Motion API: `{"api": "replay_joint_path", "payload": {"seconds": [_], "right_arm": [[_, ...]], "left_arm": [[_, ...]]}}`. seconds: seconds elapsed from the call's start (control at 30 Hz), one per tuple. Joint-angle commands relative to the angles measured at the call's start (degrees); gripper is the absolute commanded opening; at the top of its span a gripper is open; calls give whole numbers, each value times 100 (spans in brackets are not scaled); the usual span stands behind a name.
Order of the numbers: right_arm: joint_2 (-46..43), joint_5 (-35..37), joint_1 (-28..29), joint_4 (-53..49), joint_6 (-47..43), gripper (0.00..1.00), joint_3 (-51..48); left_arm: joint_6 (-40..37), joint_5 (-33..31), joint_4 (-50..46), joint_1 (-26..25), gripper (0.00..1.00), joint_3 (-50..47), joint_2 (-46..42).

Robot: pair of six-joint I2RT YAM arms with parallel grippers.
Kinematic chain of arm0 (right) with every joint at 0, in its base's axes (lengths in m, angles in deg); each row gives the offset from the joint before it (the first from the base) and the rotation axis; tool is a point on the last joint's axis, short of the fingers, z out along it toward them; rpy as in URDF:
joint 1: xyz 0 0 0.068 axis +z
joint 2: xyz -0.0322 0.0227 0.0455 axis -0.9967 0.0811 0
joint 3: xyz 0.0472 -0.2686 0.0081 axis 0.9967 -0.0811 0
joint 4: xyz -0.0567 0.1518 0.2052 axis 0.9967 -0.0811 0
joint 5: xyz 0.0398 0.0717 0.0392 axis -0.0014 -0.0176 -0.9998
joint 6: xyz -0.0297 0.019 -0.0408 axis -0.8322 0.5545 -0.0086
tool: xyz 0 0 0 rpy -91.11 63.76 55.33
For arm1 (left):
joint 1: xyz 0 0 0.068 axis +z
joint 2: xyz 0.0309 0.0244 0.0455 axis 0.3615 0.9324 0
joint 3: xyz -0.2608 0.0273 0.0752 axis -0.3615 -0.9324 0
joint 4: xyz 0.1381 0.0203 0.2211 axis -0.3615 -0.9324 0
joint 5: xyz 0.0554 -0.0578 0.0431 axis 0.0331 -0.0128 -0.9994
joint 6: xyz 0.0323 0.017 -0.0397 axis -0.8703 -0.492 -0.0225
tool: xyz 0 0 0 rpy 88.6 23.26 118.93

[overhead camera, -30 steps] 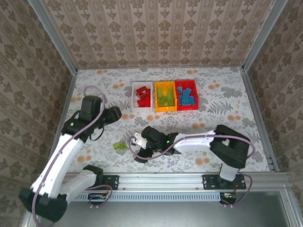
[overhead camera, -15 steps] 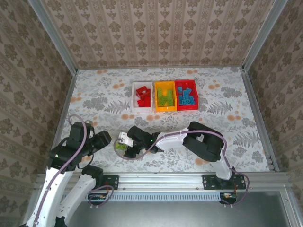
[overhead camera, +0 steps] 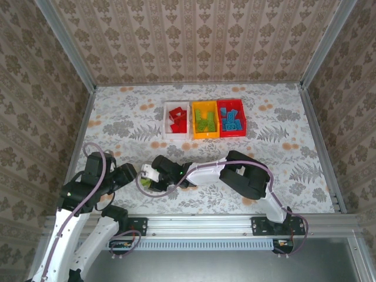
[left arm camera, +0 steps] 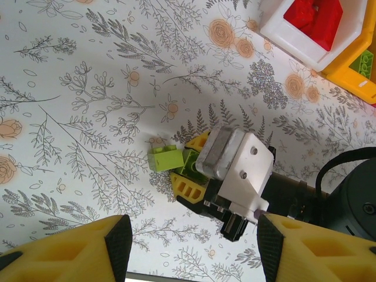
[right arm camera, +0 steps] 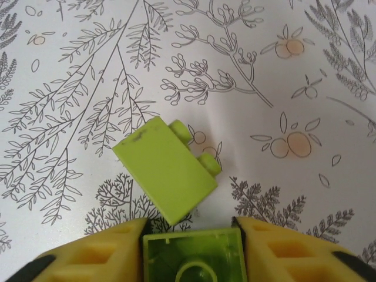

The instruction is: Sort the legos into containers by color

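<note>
Two lime green legos lie at the table's near left. One lime brick (right arm camera: 194, 258) sits hollow side up between my right gripper's (right arm camera: 194, 254) yellow fingers (right arm camera: 100, 252), which are closing on it. The second lime brick (right arm camera: 164, 170) lies on its side just beyond, touching or nearly touching the first. From the left wrist both show: the brick between the fingers and the loose one (left arm camera: 163, 157). My left gripper (left arm camera: 192, 241) hangs open above them, holding nothing. From above, the right gripper (overhead camera: 148, 180) is over the bricks and the left gripper (overhead camera: 129, 173) is just to its left.
At the back stand the white bin (overhead camera: 167, 120) with red legos, the yellow-orange bin (overhead camera: 205, 136) with green ones and the red bin (overhead camera: 231, 133) with blue ones. The right arm (overhead camera: 235, 170) stretches leftward across the near table. The white bin's corner (left arm camera: 294, 47) is also in the left wrist view.
The left arm has drawn back from mid-table to the near left corner. The right gripper has slid left to the two lime bricks and now has one between its fingers.
</note>
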State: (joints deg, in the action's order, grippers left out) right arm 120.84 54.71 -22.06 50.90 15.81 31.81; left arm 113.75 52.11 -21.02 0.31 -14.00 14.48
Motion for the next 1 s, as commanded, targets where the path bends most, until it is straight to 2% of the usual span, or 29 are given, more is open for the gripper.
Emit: {"api": "replay_joint_path", "payload": {"seconds": [0.0,0.13,0.27,0.37,0.5,0.63,0.73,0.97], "right_arm": [[-224,67,-8,-167,16,35,-219],[-797,307,-56,-138,-2,29,-456],[-1722,719,-328,-214,99,28,-719],[-2425,1012,-870,-278,417,28,-985],[-2970,1223,-1832,-317,929,28,-1276],[-2807,1334,-2704,-615,1315,28,-1032],[-2416,1313,-3102,-818,1578,28,-635],[-1394,1425,-3379,-1593,1868,28,408]], "left_arm": [[-82,24,-13,58,61,156,43],[-164,262,367,58,61,82,142],[-348,802,1245,43,61,107,522],[-504,1122,1904,-22,61,317,1121],[-809,1123,2480,-367,60,812,2094],[-1034,1080,2846,-804,60,1327,2964],[-1214,1000,2993,-1086,60,1677,3439],[-1269,916,3223,-1440,60,2056,4067]]}}
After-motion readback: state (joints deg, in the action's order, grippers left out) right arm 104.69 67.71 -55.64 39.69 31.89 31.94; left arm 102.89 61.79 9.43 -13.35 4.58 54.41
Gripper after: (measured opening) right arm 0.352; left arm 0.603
